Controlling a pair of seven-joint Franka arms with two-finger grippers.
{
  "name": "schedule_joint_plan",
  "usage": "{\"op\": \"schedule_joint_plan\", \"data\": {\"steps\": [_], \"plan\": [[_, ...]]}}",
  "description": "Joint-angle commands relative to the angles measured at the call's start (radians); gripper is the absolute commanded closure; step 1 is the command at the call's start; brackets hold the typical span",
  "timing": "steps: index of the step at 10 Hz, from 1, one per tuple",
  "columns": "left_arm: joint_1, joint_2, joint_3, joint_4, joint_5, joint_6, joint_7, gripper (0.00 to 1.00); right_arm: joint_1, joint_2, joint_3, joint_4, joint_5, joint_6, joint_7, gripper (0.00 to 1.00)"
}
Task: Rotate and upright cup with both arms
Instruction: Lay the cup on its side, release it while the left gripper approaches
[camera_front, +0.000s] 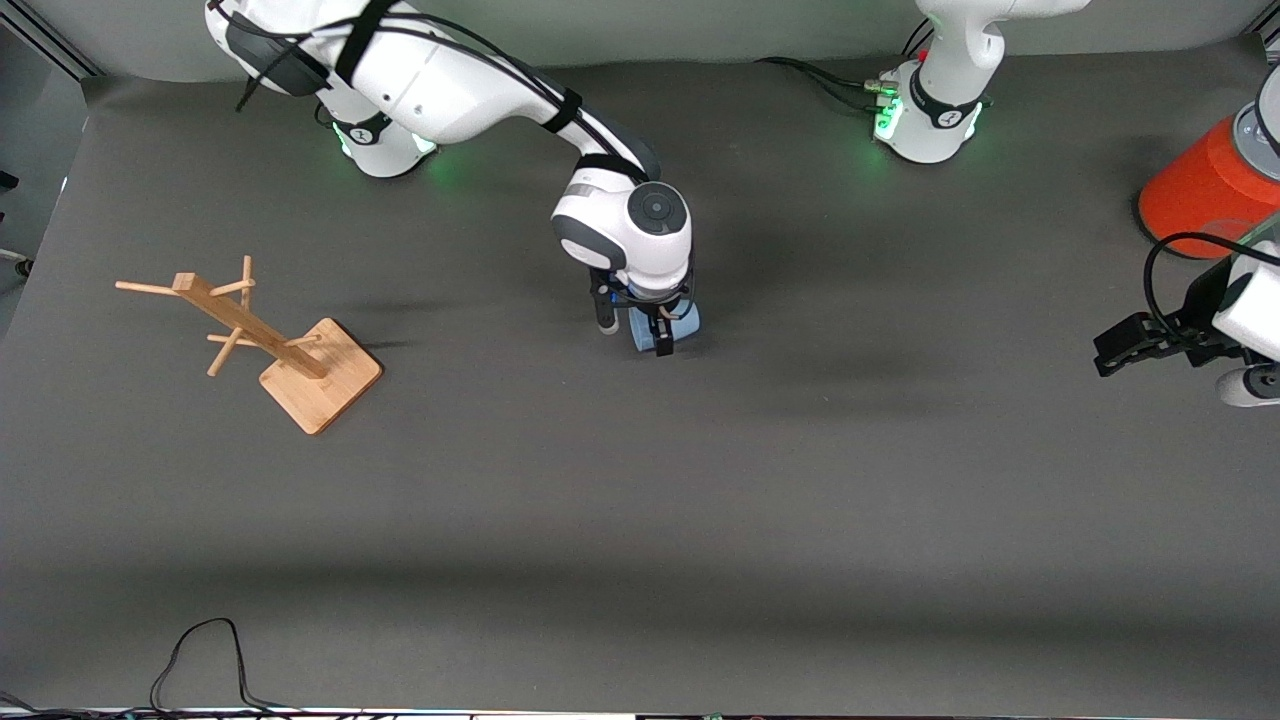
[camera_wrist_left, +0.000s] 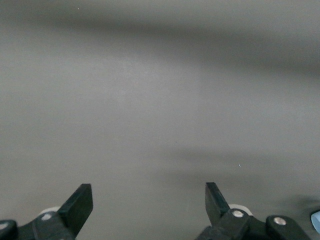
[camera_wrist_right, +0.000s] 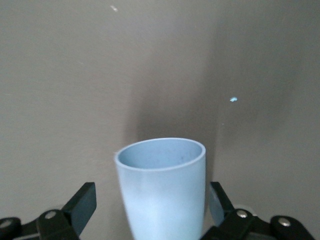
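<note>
Lying at mid-table, the cup sits between the spread fingers of the right gripper, untouched. At three o'clock, the left gripper waits open beside an orange-red can.

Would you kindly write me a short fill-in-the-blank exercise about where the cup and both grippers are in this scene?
1. The right gripper has its jaws on either side of the light-blue ____.
2. The left gripper holds ____.
3. The wooden rack stands toward the ____ arm's end of the table.

Missing words: cup; nothing; right
</note>
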Motion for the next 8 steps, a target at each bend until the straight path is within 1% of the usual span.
{"op": "schedule_joint_plan", "data": {"steps": [1, 2, 3, 4, 5, 6, 7, 8], "plan": [[-0.006, 0.024, 0.001, 0.020, -0.006, -0.021, 0.022, 0.00, -0.052, -0.205, -0.031, -0.024, 0.186, -0.135, -0.239, 0.00], [-0.003, 0.024, 0.000, 0.017, -0.005, -0.045, 0.058, 0.00, -0.075, -0.267, -0.069, -0.024, 0.232, -0.188, -0.343, 0.00], [-0.011, 0.026, 0.000, 0.022, -0.008, -0.065, 0.055, 0.00, -0.103, -0.328, -0.100, -0.025, 0.298, -0.226, -0.467, 0.00], [-0.023, 0.026, -0.008, 0.020, -0.003, -0.071, 0.053, 0.00, -0.113, -0.385, -0.161, -0.024, 0.364, -0.264, -0.605, 0.00], [-0.063, 0.029, -0.017, 0.020, 0.004, -0.070, 0.043, 0.00, -0.114, -0.445, -0.227, -0.031, 0.407, -0.295, -0.740, 0.00], [-0.142, 0.038, -0.018, 0.022, 0.026, -0.071, -0.065, 0.00, -0.114, -0.505, -0.285, -0.054, 0.415, -0.321, -0.892, 0.00], [-0.240, 0.045, -0.018, 0.022, 0.085, -0.077, -0.224, 0.00, -0.114, -0.554, -0.328, -0.070, 0.415, -0.356, -1.047, 0.00], [-0.337, 0.077, -0.018, 0.035, 0.133, -0.079, -0.314, 0.00, -0.114, -0.589, -0.377, -0.097, 0.415, -0.392, -1.211, 0.00]]}}
